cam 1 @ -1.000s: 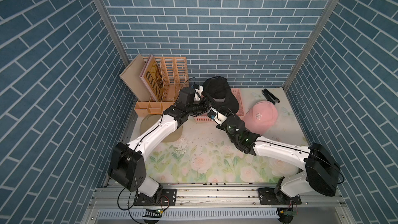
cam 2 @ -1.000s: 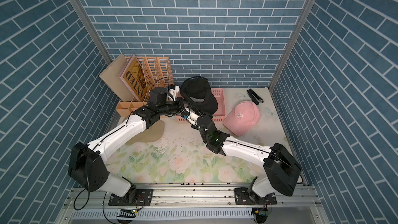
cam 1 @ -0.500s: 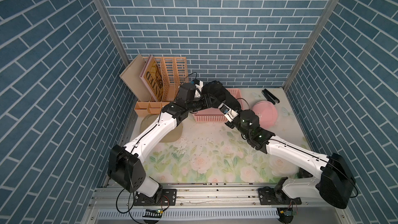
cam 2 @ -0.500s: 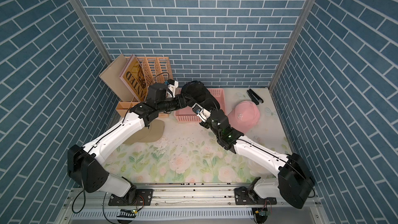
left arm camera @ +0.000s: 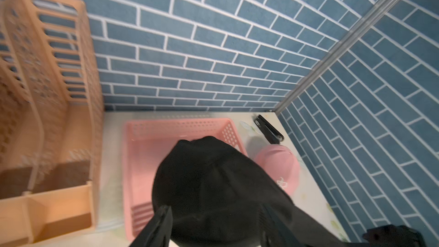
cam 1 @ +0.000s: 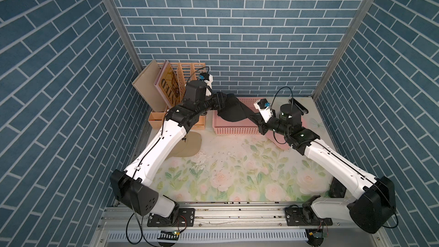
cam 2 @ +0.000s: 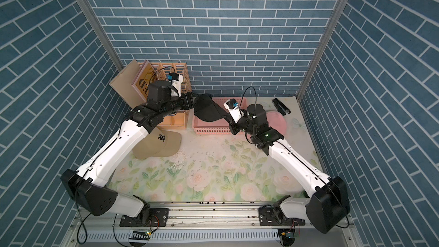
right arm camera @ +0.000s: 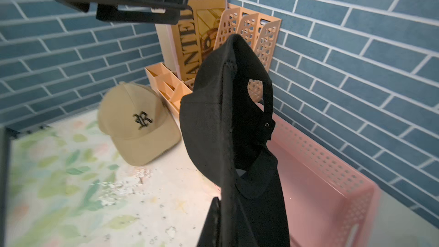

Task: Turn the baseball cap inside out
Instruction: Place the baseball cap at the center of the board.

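Observation:
The black baseball cap hangs above the pink basket, held by its brim. My right gripper is shut on that brim, and the crown and back strap dangle away from it. My left gripper stands open right beside the crown. In the left wrist view the cap fills the space beyond the two spread fingers. I cannot tell whether they touch the cloth.
A pink basket sits under the cap at the back. A pink cap lies to its right, a tan cap to its left under my left arm. An orange file rack and a black stapler-like object stand against the back wall.
My left gripper has opened and let go of the black cap. My right arm has risen a little, carrying the cap by its brim over the basket.

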Robot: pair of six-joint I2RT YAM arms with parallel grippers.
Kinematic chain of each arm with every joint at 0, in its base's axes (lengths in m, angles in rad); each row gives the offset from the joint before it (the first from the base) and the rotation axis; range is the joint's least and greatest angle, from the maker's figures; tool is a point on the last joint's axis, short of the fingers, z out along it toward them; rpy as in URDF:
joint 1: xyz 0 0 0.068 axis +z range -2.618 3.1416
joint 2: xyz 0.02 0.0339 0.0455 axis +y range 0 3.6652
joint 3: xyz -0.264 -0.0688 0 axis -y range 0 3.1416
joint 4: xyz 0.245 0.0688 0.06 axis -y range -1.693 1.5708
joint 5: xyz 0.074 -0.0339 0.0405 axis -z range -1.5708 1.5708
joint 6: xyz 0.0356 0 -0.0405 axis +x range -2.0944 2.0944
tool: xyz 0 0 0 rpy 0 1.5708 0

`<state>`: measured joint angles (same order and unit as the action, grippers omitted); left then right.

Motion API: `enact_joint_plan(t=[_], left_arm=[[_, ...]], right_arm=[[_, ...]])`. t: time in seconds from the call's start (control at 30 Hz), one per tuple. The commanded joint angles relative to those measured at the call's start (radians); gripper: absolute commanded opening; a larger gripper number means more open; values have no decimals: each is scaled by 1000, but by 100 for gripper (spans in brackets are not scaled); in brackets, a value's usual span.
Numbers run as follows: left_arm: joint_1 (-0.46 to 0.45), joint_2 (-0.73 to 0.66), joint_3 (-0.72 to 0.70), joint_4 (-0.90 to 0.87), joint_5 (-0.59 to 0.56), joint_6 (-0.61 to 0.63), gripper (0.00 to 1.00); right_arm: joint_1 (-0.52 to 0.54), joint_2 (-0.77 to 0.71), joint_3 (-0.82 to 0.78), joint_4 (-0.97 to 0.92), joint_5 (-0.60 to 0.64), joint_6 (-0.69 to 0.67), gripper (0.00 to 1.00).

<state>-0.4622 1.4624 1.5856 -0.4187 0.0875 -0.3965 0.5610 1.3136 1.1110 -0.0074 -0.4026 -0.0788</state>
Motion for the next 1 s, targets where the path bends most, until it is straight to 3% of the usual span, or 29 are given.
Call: enact_joint_plan(t=[0.0,0.2,0.33,0.47,0.53,0.97], left_arm=[[17,-53,26,-85,-187,129,61],[44,-85,1,-94,-326,190,62],[55,-94,-14,-82,-335,197,62],[58,-88,-16,-74,-332,203,62],[59,-88,-22,-61,-320,201,62],[58,-82,-24,-27,-314,218,61]], right_arm=[[-33,71,70,-36,-328,158,0],[-41,178,81,16,-563,371,0],[-40,174,20,57,-637,516,0],[-39,170,-97,255,-711,773,0],[-41,191,-141,286,-716,835,0],[-100,343,-243,375,-763,924,0]])
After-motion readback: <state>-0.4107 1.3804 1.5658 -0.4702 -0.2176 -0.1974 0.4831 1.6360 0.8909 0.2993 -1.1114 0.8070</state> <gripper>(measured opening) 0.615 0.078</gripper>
